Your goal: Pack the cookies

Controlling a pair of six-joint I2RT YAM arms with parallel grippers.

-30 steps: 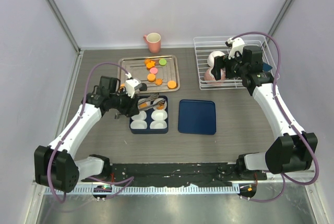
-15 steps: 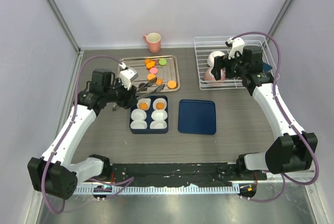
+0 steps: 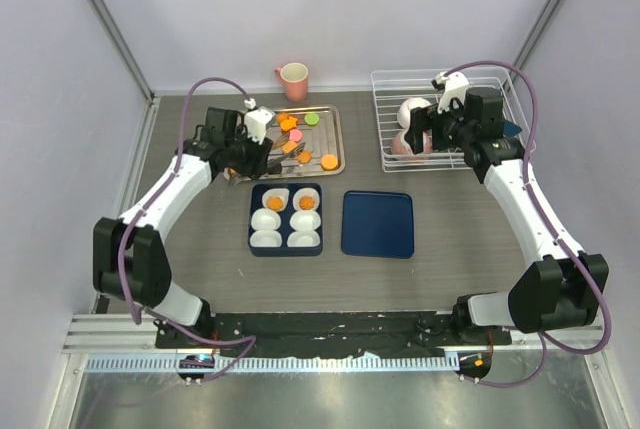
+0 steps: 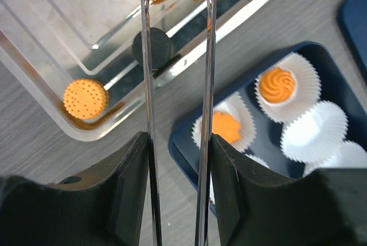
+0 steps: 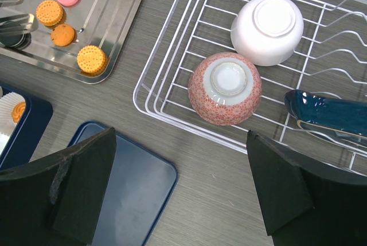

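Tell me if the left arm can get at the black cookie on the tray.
Probably yes: the left end effector holds tongs right above the black cookie, and nothing covers it.

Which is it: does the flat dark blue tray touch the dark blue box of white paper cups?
Apart. The top view shows bare grey table between the dark blue tray and the dark blue box.

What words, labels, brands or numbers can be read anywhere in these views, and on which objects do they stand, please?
None: no view shows any readable text.
The metal tray, cookies, metal tongs, dark blue box, blue lid, pink mug and white bowl are all unmarked.
The red-patterned bowl carries only decoration, no letters.
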